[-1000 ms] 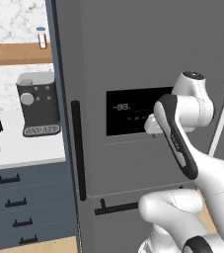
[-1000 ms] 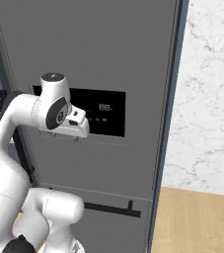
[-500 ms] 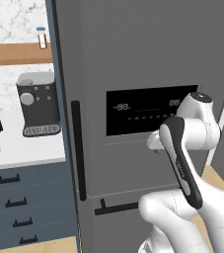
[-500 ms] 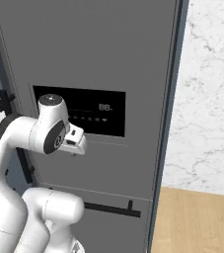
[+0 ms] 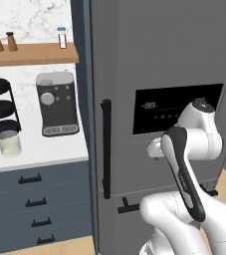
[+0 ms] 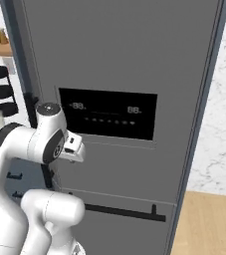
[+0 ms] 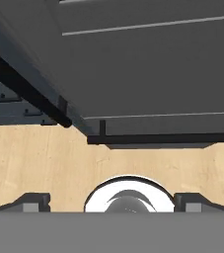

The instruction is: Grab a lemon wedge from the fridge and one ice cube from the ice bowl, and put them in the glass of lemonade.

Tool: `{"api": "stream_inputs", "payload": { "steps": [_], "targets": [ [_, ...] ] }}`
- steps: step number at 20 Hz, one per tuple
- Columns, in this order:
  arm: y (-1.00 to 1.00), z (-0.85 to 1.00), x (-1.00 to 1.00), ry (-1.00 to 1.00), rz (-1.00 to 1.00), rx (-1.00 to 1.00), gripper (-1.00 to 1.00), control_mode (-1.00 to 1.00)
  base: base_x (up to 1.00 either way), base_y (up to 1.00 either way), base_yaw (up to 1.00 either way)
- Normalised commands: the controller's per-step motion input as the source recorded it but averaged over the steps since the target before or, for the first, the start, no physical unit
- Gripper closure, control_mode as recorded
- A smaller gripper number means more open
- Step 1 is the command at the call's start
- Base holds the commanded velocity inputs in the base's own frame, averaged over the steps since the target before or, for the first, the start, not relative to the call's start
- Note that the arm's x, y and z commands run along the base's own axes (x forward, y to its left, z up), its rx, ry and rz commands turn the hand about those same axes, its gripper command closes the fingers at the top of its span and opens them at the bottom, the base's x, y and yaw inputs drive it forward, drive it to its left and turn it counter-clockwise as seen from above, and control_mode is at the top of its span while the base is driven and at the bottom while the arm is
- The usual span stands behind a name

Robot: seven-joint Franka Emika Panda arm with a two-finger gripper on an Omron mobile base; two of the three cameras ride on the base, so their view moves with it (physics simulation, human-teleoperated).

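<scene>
Dark grey fridge [image 5: 149, 64] stands shut right before me — black bar handles in place. My gripper [image 7: 111, 201] faces down past its door toward the wooden floor [image 7: 44, 158], jaws spread wide, holding nothing.

A home kitchen: a tall dark grey fridge [image 5: 154, 60] with a black display panel [image 6: 108, 113] and black bar handles stands beside a white desk [image 5: 40, 149] over blue-grey drawers [image 5: 35, 199]. On the desk sit a coffee machine [image 5: 57, 103] and a black three-tier rack [image 5: 1, 107]; above, a wooden shelf [image 5: 32, 54] of jars against marble wall, with light wood floor [image 7: 44, 158] below
</scene>
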Motion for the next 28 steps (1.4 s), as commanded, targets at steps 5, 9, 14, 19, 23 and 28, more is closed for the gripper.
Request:
{"api": "stream_inputs", "payload": {
  "steps": [5, 9, 14, 19, 23, 28],
  "targets": [
    [0.00, 0.00, 0.00, 0.00, 0.00, 0.00, -1.00, 1.00, -0.04, 0.66, -0.33],
    [0.00, 0.00, 0.00, 0.00, 0.00, 0.00, -1.00, 1.00, -0.08, 0.37, -0.41],
    [0.00, 0.00, 0.00, 0.00, 0.00, 0.00, -1.00, 1.00, -0.33, 0.28, -0.24],
    [0.00, 0.00, 0.00, 0.00, 0.00, 0.00, -1.00, 1.00, -0.64, 0.25, -0.07],
    [0.00, 0.00, 0.00, 0.00, 0.00, 0.00, -1.00, 1.00, -0.16, 0.24, -0.03],
    [0.09, 0.00, -0.08, -0.03, 0.01, 0.00, -1.00, -1.00, -0.15, 0.16, 0.00]
  ]
}}
